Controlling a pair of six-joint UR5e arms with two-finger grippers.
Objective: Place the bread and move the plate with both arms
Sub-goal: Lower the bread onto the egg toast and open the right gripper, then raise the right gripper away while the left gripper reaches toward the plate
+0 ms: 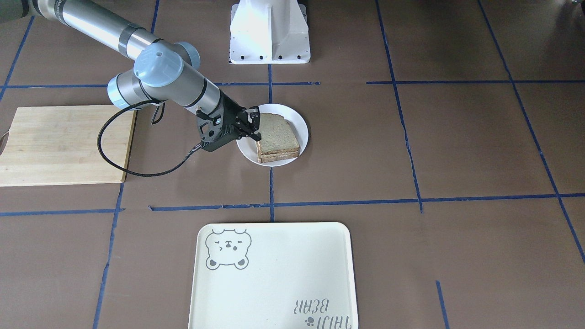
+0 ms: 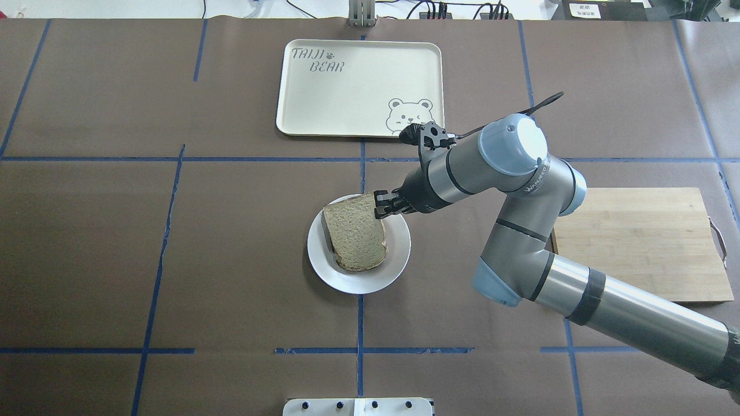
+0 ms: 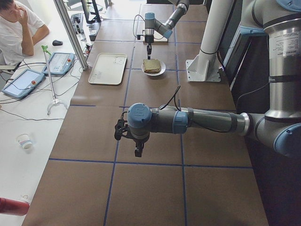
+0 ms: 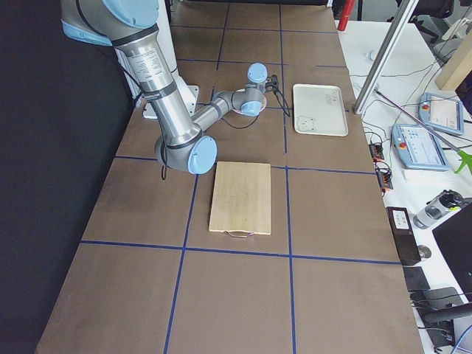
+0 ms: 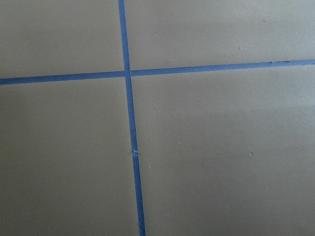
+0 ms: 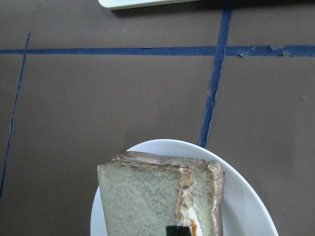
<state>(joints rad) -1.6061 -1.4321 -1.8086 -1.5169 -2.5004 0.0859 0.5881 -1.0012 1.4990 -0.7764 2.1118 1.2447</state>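
Note:
The bread point(image 2: 355, 231) lies flat on a second slice point(image 6: 214, 187) on the white plate point(image 2: 399, 254) at the table's middle. It also shows in the front view point(image 1: 276, 132). My right gripper point(image 2: 380, 205) reaches in tilted, at the bread's far right corner. Its jaws stand a little apart and hold nothing. One fingertip point(image 6: 178, 230) shows over the bread's edge in the right wrist view. My left gripper point(image 3: 137, 151) points down over bare table, far from the plate. It shows only in the left side view, so I cannot tell if it is open.
The cream bear tray point(image 2: 358, 86) lies beyond the plate, on the far side from the robot. A wooden cutting board point(image 2: 636, 242) lies to the right under my right arm. The white base point(image 1: 269, 32) stands behind the plate. Blue tape lines cross the brown table.

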